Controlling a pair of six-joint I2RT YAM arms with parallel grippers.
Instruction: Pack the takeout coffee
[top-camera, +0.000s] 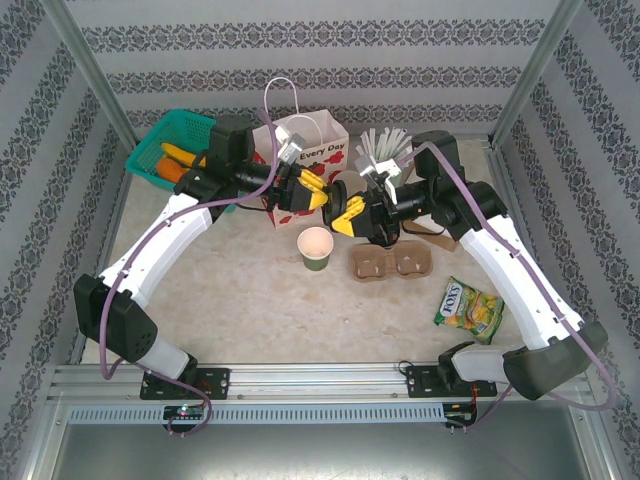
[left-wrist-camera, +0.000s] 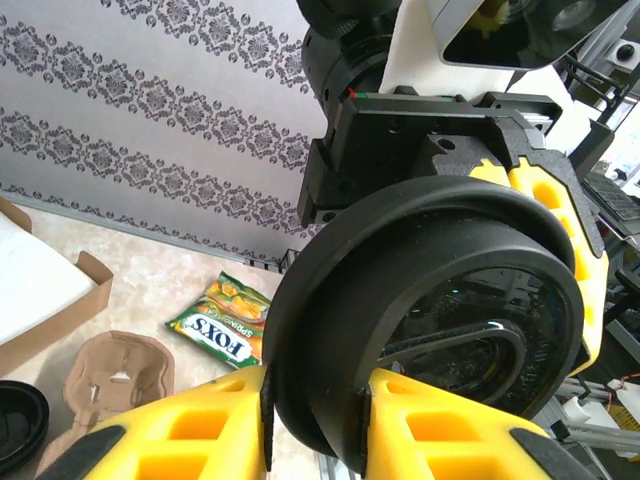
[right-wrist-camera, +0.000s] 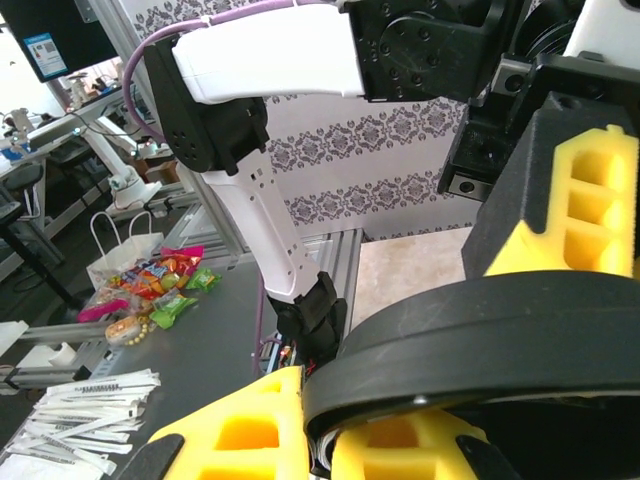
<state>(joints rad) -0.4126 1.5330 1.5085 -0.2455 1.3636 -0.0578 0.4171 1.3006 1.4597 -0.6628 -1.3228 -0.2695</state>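
The takeout coffee cup, dark green and open-topped, stands upright mid-table. To its right lies the brown two-cup carrier tray, also visible in the left wrist view. Above them both arms meet over a black plastic lid. My left gripper is closing its pads on either side of the lid's rim. From the other side, my right gripper pinches the lid's edge between its yellow fingers.
A white paper bag stands at the back, with a teal basket to its left. A bunch of white straws is behind the right arm. A FOXS candy packet lies front right. A second black lid rests near the tray.
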